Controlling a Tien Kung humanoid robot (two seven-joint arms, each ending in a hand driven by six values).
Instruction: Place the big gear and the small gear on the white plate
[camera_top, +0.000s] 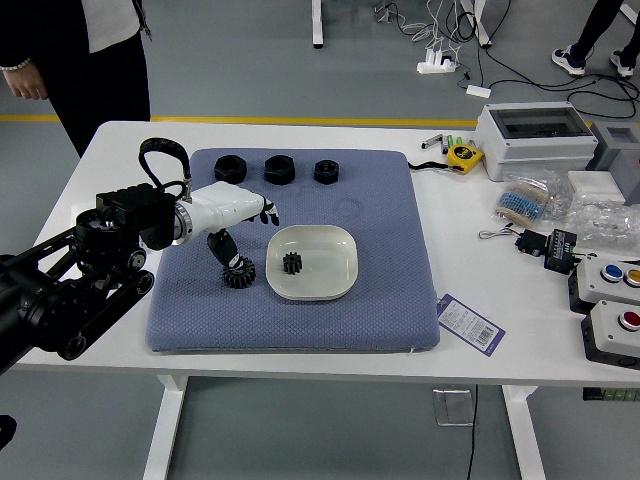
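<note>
Resting inside the white plate (325, 277) toward nine o'clock, the small gear (292, 263) is facing the big gear (240, 280), which is lying just outside. Black nuts (280, 169) are sitting from ten to twelve. A person's hand (28, 82) is hanging beyond ten. The left hand (213, 209) is spreading open, its thumb covering part of the big gear; contact is staying unclear.

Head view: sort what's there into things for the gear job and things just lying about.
For the job:
- big gear, beside the plate
- small gear, on the plate
- white plate
- left hand, reaching to the big gear

Just lying about:
- three black nuts
- yellow tape measure
- purple-and-white tag
- two button boxes
</note>
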